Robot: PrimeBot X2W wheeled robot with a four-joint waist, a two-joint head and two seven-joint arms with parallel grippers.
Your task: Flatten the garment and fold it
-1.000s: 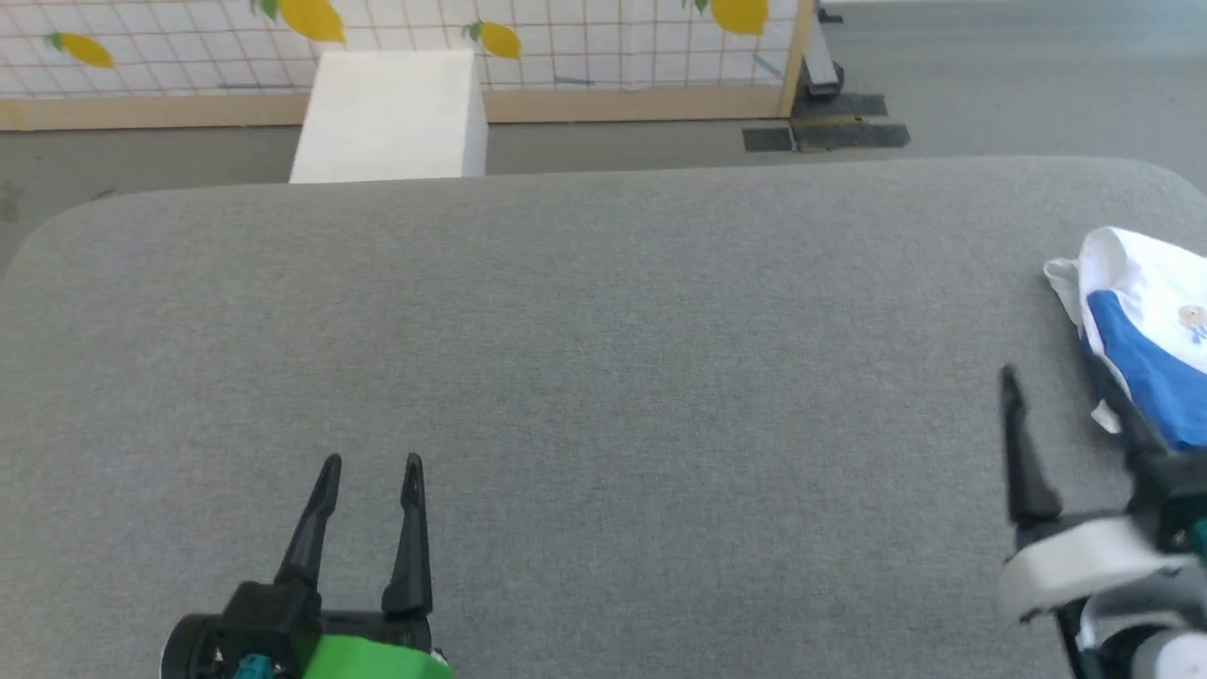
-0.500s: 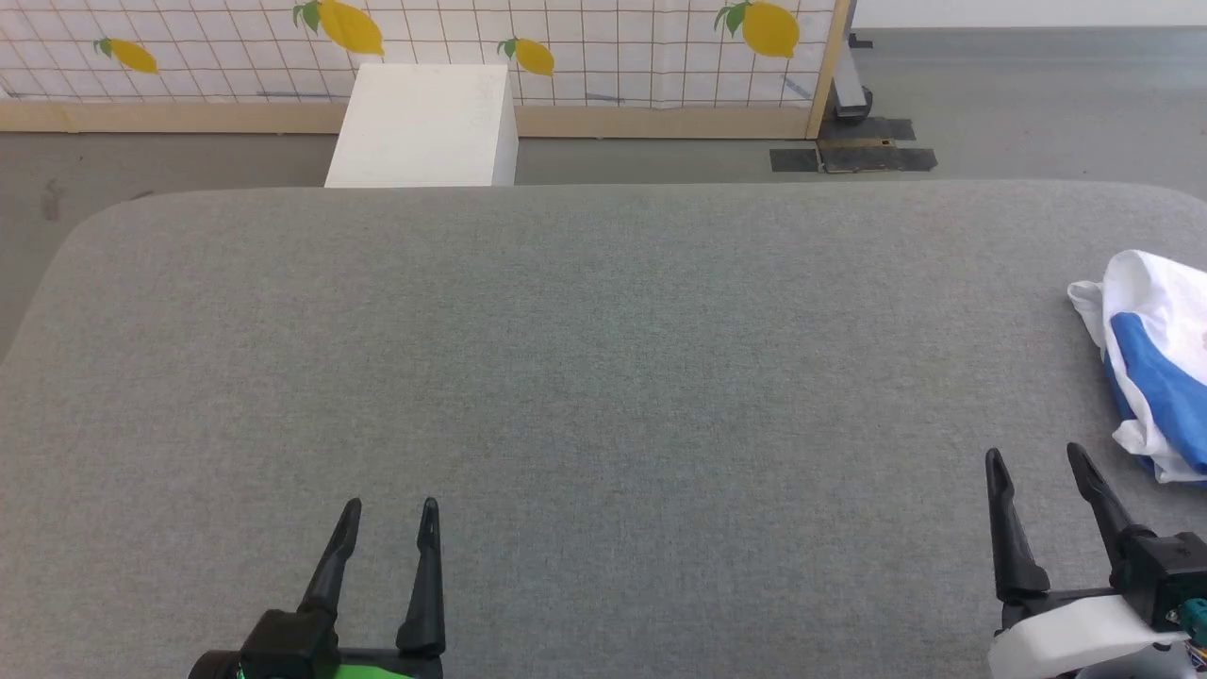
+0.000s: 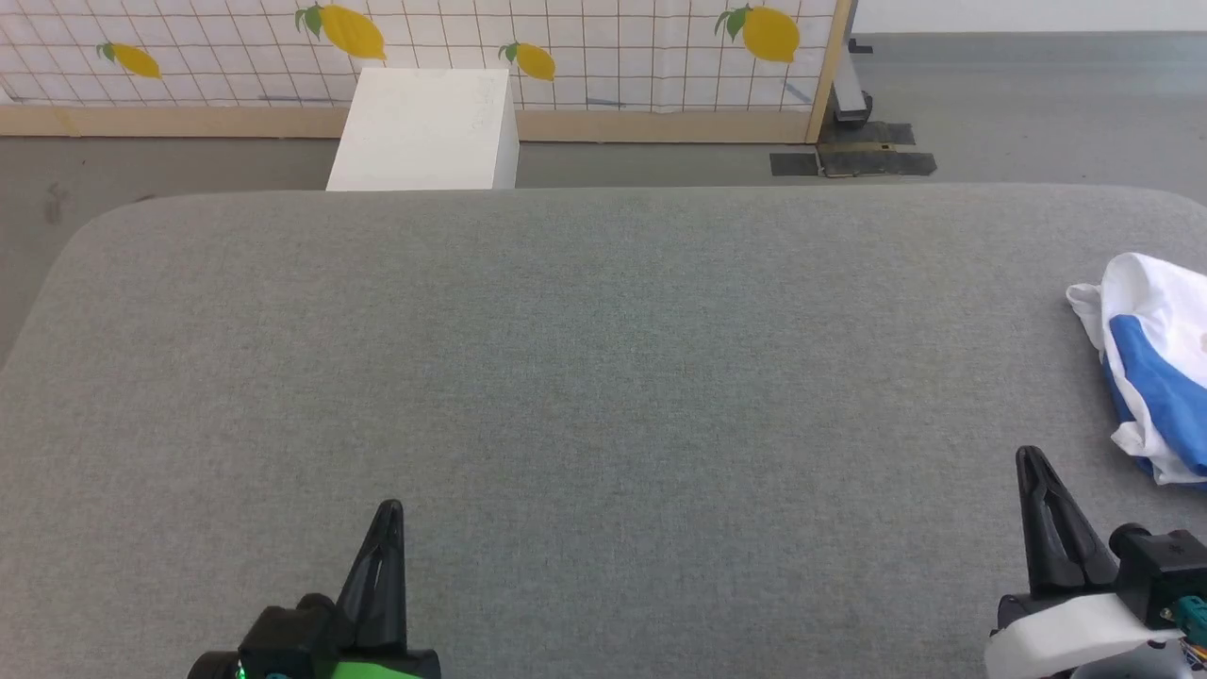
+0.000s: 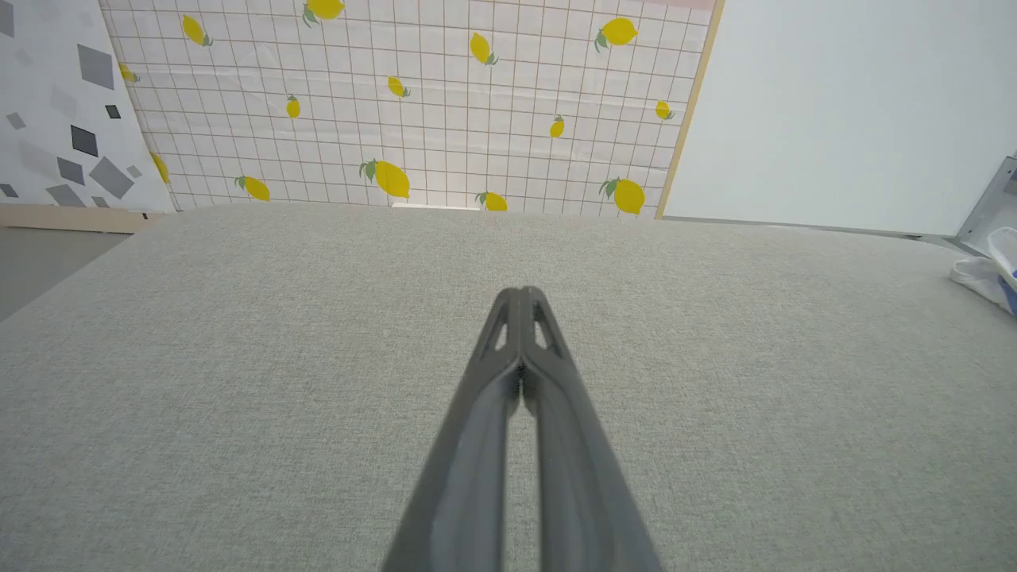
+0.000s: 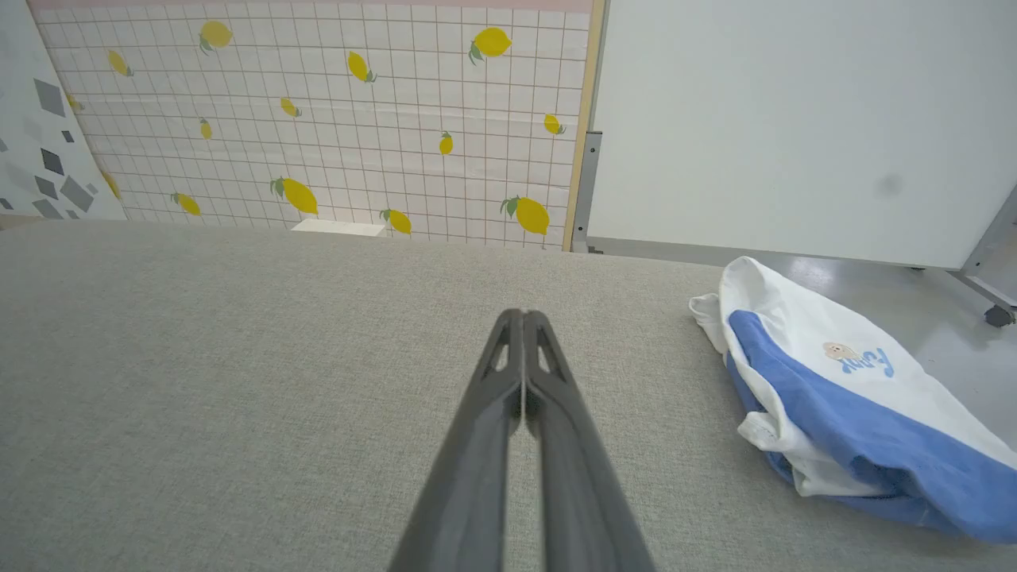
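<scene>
The garment (image 3: pixel 1155 358) is a white T-shirt with blue panels, lying bunched in a heap at the right edge of the grey table (image 3: pixel 603 377). Its small chest logo shows in the right wrist view, where the garment (image 5: pixel 834 413) lies to the right of my fingers. My right gripper (image 3: pixel 1030 456) is shut and empty near the front right, a short way left of and nearer than the heap, apart from it. My left gripper (image 3: pixel 389 509) is shut and empty at the front left, far from the cloth. A corner of the garment (image 4: pixel 989 270) shows at the right edge of the left wrist view.
A white box (image 3: pixel 424 127) stands on the floor beyond the table's far edge. Behind it runs a lemon-patterned grid screen (image 3: pixel 585 47) with a wooden frame. The table's corners are rounded, and the cloth heap hangs near its right edge.
Both grippers have gone from open to shut, on nothing. The right gripper drew back from the garment towards the front. The camera shifted slightly.
</scene>
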